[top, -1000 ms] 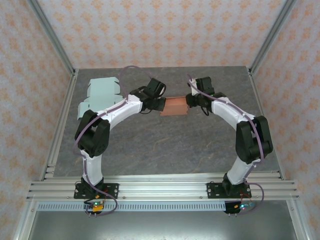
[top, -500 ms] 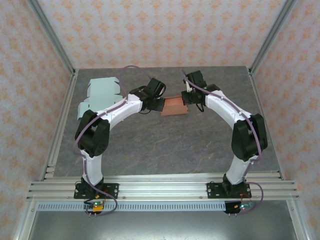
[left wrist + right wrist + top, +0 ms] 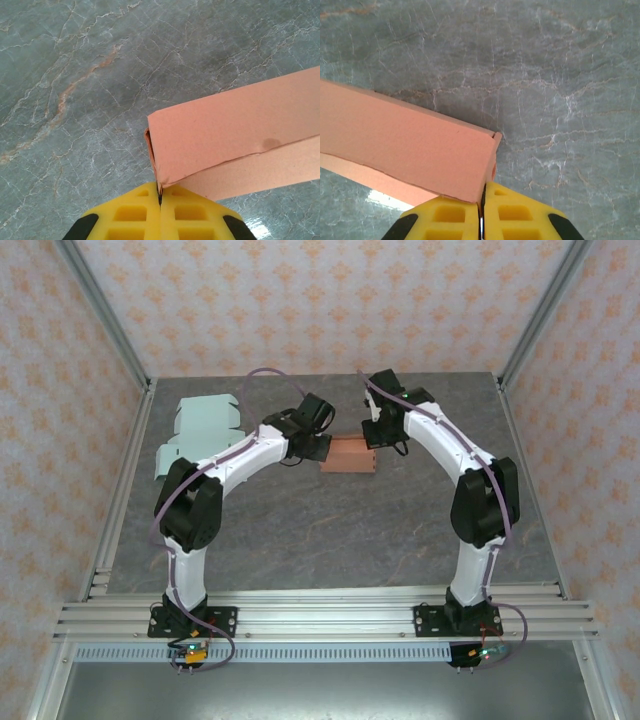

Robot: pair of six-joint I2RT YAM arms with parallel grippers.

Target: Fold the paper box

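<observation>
Below, veined grey table (image 3: 300, 530); floral walls (image 3: 320, 300).

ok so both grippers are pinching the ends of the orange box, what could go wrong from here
1. The left gripper and right gripper each pinch only a thin paper edge at a corner of the paper box; pulling apart could tear it or let it slip out.
2. The box wall shows a small dent; pushing the ends together may buckle it there.
</observation>
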